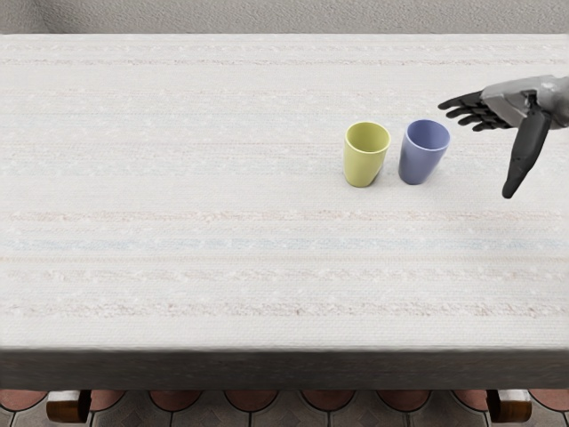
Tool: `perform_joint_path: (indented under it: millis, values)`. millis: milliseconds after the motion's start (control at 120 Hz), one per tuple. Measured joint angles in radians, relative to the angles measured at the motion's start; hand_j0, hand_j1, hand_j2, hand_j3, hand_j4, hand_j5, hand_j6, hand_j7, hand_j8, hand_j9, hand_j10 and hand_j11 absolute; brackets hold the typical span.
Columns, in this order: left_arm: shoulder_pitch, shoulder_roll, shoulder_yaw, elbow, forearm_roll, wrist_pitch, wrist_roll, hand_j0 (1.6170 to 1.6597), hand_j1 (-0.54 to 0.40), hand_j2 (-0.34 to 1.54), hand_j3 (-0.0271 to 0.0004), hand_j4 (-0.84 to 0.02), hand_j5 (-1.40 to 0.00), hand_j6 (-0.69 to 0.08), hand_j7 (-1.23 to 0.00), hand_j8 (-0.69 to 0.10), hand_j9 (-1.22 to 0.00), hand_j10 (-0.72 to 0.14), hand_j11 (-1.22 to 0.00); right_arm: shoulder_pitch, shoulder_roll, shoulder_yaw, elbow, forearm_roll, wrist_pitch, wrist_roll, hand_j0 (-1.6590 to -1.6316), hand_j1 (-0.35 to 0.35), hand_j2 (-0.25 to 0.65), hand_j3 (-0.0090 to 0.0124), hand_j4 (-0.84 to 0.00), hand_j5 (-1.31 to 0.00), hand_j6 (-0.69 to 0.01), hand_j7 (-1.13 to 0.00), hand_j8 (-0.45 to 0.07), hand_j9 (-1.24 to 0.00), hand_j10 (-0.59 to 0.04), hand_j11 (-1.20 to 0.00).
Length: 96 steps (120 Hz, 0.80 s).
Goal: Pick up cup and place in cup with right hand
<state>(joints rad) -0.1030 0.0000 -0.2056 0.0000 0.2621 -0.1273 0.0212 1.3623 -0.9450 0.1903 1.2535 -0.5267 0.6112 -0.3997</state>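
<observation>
Sliding the right hand, empty with fingers spread, low and leftward should bring the blue cup between thumb and fingers without nudging the yellow cup beside it, on its left.

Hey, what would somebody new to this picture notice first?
Probably the two cups standing side by side right of the middle of the table, a yellow cup on the left and a blue cup close by on its right. Next, the dark-fingered right hand, reaching in from the right edge, open and empty beside the blue cup.
</observation>
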Motion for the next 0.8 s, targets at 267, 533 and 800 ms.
perform_joint_path:
  millis: [267,533,800]
  values:
    - [0.000,0.000,0.000,0.000,0.000,0.000,0.000,1.6581,0.323,0.00,-0.0001,-0.022,-0.03,-0.022,-0.03,-0.022,-0.03,-0.022,-0.03,0.024,0.069,0.067,-0.002,0.004,0.000,-0.158,-1.6581,-0.349,0.000,0.0000,-0.005,0.00,-0.007,0.00,-0.005,0.00,-0.004,0.00]
    - [0.000,0.000,0.000,0.000,0.000,0.000,0.000,1.6581,0.323,0.00,-0.0001,-0.022,-0.03,-0.022,-0.03,-0.022,-0.03,-0.022,-0.03,0.134,0.282,0.107,0.003,-0.075,0.000,-0.207,-1.6581,-0.349,0.000,0.0000,-0.003,0.00,-0.005,0.00,-0.004,0.00,-0.003,0.00]
    - [0.000,0.000,0.000,0.000,0.000,0.000,0.000,1.6581,0.323,0.00,0.0000,-0.021,-0.03,-0.021,-0.03,-0.021,-0.03,-0.021,-0.03,0.083,0.458,0.093,-0.007,-0.333,-0.140,-0.211,-1.6581,-0.349,0.000,0.0000,-0.003,0.00,-0.004,0.00,-0.003,0.00,-0.002,0.00]
